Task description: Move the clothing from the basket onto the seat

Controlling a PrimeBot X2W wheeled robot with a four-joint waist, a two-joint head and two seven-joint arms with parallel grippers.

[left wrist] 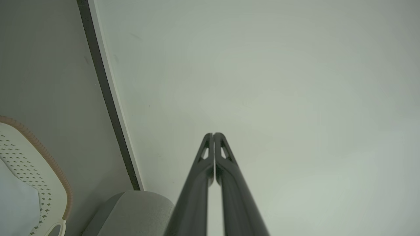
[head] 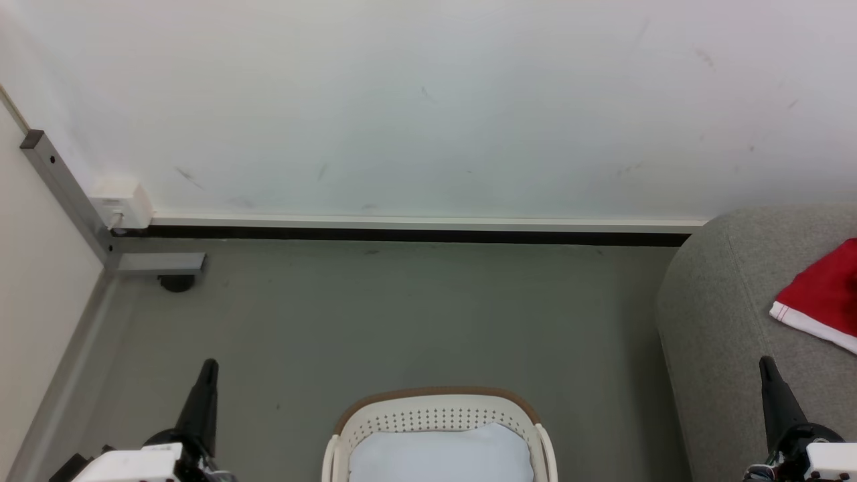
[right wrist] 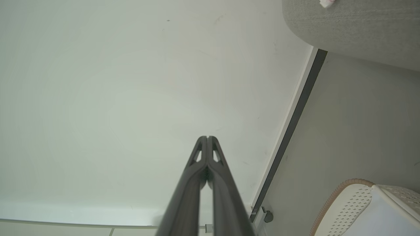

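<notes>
The white perforated basket (head: 438,410) with a brown rim stands on the floor at the bottom centre, between my two grippers. A pale, smooth white surface (head: 442,455) lies inside it; I cannot tell what it is. The grey seat (head: 723,321) rises at the right, and red clothing (head: 827,291) with white striped trim lies on it. My left gripper (head: 208,368) is shut and empty, left of the basket. My right gripper (head: 765,365) is shut and empty, over the seat's front edge. Both wrist views show fingers pressed together, the left gripper (left wrist: 213,134) and the right gripper (right wrist: 207,137) pointing at the wall.
A white wall (head: 428,107) with a dark baseboard (head: 402,234) runs across the back. At the far left, a grey metal post (head: 63,191) stands beside a white socket box (head: 124,201) on the wall, with a black foot (head: 177,282) below. Grey floor (head: 402,314) lies between wall and basket.
</notes>
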